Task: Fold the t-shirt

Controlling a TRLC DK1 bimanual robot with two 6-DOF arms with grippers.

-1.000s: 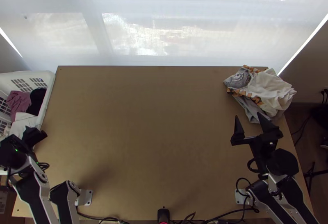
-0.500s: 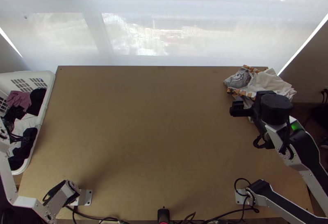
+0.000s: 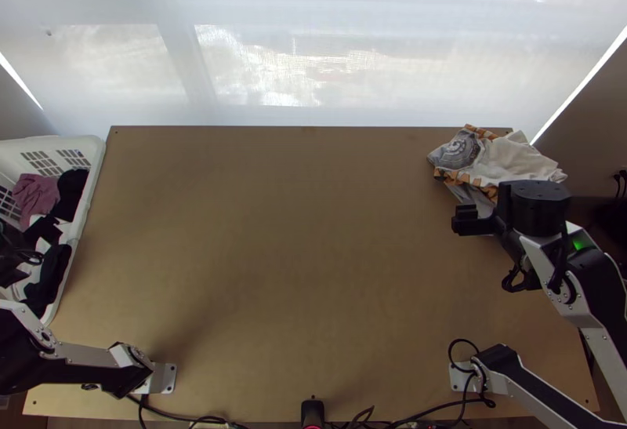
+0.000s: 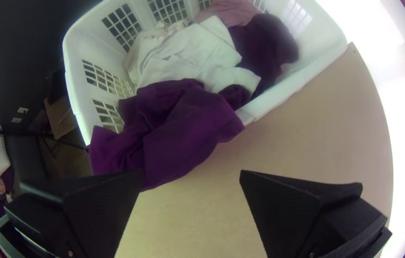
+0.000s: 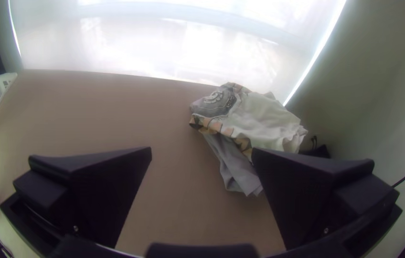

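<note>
In the top view my left gripper [image 3: 28, 255] hangs at the left edge over the white basket. The left wrist view shows my left gripper [image 4: 192, 179] open, a purple cloth [image 4: 178, 131] beyond its fingers, bunched and draped over the basket's rim. White cloth [image 4: 197, 50] lies crumpled inside. By the pile at the table's far right stands my right gripper [image 3: 473, 223]. In the right wrist view my right gripper [image 5: 201, 155] is open with nothing between its fingers. That pile [image 5: 262, 117] is bunched white and grey fabric with an orange-patterned band, partly behind one finger.
The white basket [image 3: 92, 164] stands along the table's left edge, also holding mauve cloth [image 3: 36, 192] and dark cloth. A bright blind [image 3: 313, 52] hangs behind the table [image 3: 274, 233]. Cables and a small black device [image 3: 313, 412] sit at the near edge.
My right gripper has moved up the picture to the pile, then slightly right and back. My left gripper has come down lower over the basket. The pile has not moved.
</note>
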